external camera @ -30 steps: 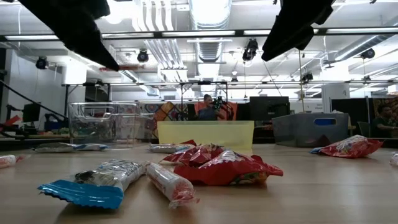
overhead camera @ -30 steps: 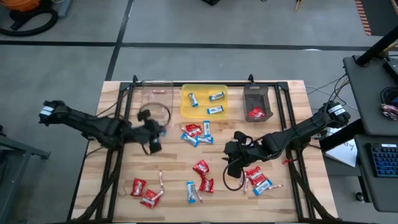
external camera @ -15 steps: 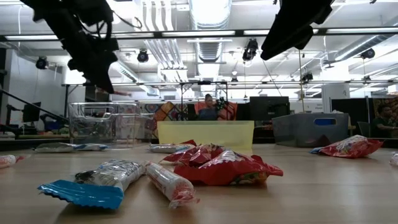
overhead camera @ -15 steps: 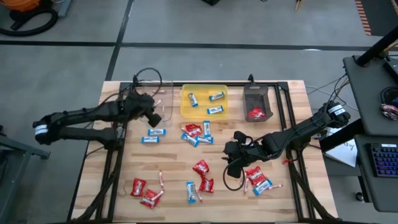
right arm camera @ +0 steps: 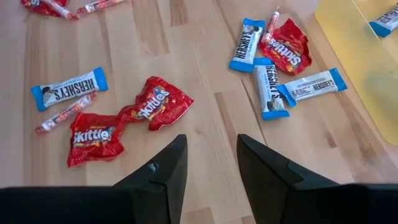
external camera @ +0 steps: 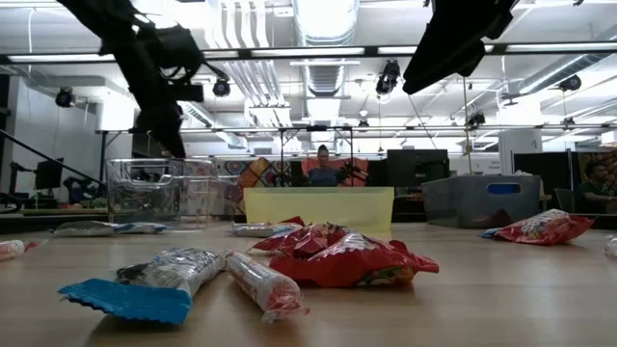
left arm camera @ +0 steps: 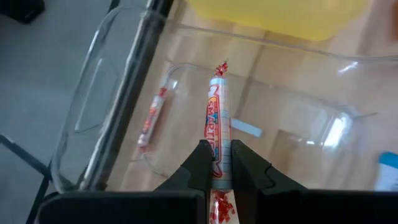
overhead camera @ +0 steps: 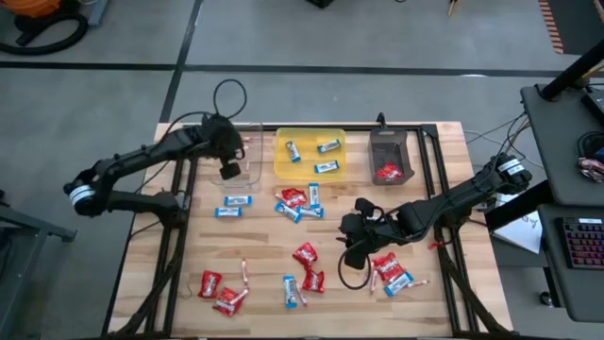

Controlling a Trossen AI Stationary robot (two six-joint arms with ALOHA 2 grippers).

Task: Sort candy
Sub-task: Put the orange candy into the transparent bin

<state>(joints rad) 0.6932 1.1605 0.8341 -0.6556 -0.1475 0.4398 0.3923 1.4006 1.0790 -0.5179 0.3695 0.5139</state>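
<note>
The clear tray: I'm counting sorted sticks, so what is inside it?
One pinkish stick lies on the floor of the clear tray. The left gripper hovers above it, jaws shut on a second stick. The tray's part beneath the gripper is hidden.

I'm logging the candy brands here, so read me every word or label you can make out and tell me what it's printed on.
"HERSHEY'S": blue-and-white bars, right wrist view.
"Skittles": red packets, right wrist view.
"SMARTIES", partly hidden: pinkish stick pinched in the left claw above the clear tray.
High and low views: all wrapper print too small to read.
</note>
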